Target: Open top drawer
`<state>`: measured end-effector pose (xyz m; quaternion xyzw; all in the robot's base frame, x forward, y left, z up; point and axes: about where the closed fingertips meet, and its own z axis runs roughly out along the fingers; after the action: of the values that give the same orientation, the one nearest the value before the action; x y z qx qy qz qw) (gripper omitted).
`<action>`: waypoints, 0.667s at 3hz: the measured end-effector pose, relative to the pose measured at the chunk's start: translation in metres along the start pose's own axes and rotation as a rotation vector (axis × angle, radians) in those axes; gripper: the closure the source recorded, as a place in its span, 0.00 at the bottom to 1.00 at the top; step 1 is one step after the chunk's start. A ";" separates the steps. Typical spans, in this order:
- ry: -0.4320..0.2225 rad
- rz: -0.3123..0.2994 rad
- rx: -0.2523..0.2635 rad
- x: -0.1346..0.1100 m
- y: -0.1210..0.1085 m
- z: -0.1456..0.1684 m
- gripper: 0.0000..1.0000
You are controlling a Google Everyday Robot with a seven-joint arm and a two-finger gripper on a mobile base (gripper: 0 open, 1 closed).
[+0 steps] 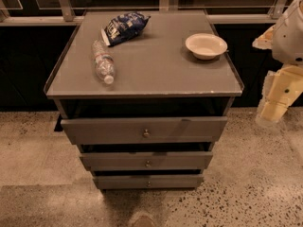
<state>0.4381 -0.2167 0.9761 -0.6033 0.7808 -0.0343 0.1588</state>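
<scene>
The top drawer is the widest of three grey drawers in a grey cabinet, with a small round metal knob at its centre. Its front stands a little forward of the two narrower drawers below, and a dark gap shows between it and the cabinet top. My gripper, cream-coloured, hangs at the right edge of the view, beside the cabinet's right side well above the top drawer's height. It is apart from the drawer and touches nothing.
On the cabinet top lie a clear plastic bottle, a blue snack bag and a white bowl. A railing with glass panels runs behind. Speckled floor surrounds the cabinet.
</scene>
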 end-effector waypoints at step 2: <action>-0.046 0.006 0.048 0.001 0.000 0.004 0.00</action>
<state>0.4394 -0.2173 0.9722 -0.5975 0.7779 -0.0386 0.1910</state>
